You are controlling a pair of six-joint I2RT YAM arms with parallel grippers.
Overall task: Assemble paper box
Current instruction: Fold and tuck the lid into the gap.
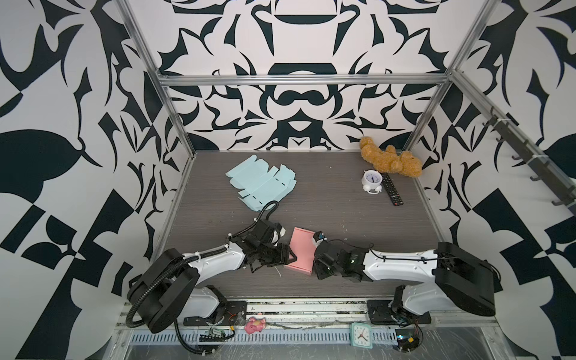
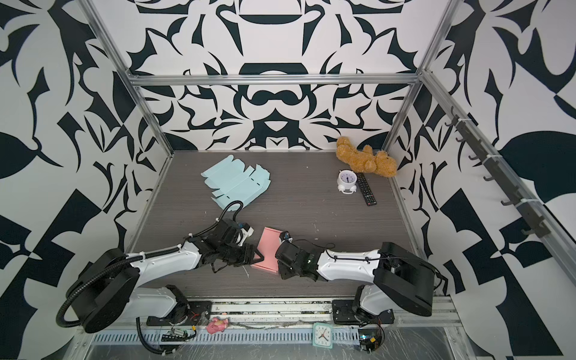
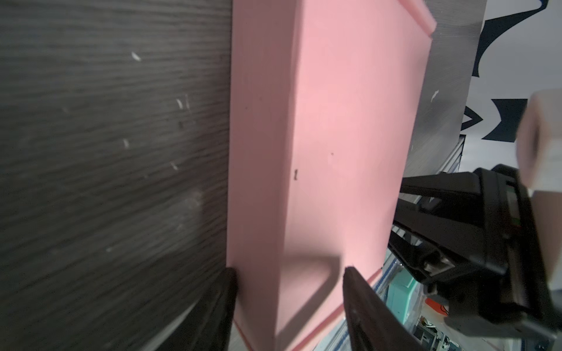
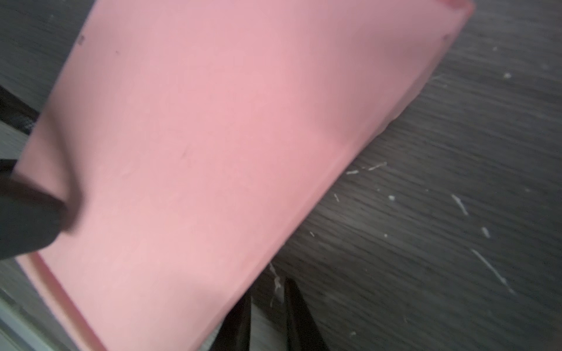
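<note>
Left pincer [image 3: 289, 272] half open, astride long edge of flat pink paper box [image 1: 301, 252] on grey woodgrain bench [image 1: 343, 218]. Right pincer [image 4: 267, 288] barely open, empty, just beside box.

A: Colour check. Paper box [image 1: 301, 252]?
B: Plain pink, no print. Flat sheet [image 1: 260, 187]: pale blue, a few small dark slots.
A: Table [image 1: 343, 218]?
B: Dark grey wood grain with white flecks. Walls [image 1: 218, 103]: white with bold black abstract shapes.
A: The rest?
B: Teddy bear [image 1: 391, 159] golden brown. Alarm clock [image 1: 372, 181] white with a pale face. Remote [image 1: 392, 189] black. Small toy [image 1: 255, 325] pink. Square clock [image 1: 361, 335] mint green with a white face.
A: Hardware?
B: Left arm [image 1: 215, 261] and right arm [image 1: 399, 261] white shells, black joints. Left tool [image 3: 290, 272] and right tool [image 4: 267, 301] black.
</note>
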